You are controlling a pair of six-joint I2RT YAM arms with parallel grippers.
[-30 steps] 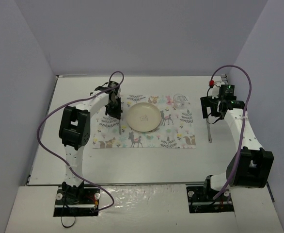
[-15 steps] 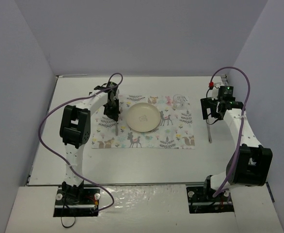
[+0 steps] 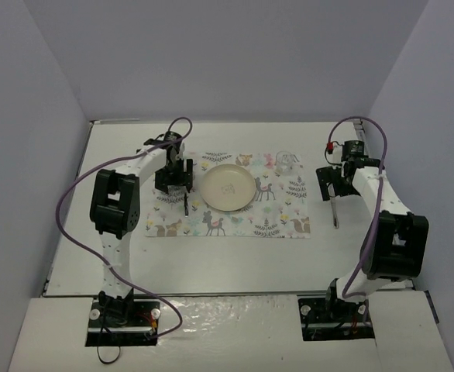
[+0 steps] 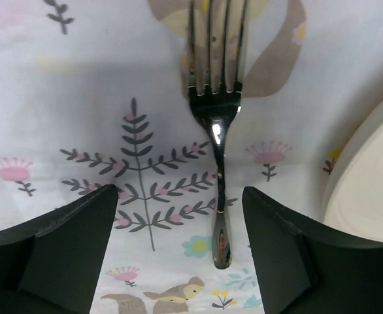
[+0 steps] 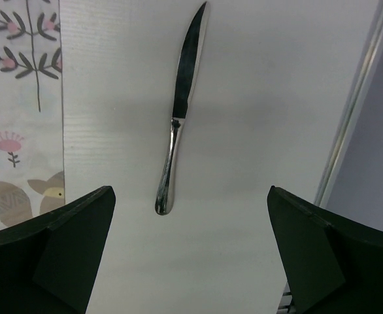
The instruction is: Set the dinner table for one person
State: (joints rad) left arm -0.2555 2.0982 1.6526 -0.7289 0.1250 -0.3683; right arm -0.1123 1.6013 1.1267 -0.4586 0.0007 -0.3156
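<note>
Left pincer [image 4: 180, 196] stood open, dark fingers [image 4: 54, 252] wide apart at bottom corners. Fork [image 4: 216, 124] lay flat between them on printed placemat [image 4: 93, 98], touching neither finger, tines pointing away, handle end nearest camera. Cream plate [image 4: 368, 190] rim showed at right edge, just beside fork.

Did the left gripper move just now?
Yes. The left gripper shifted slightly left, away from the plate, and opened, leaving the fork lying on the placemat.
</note>
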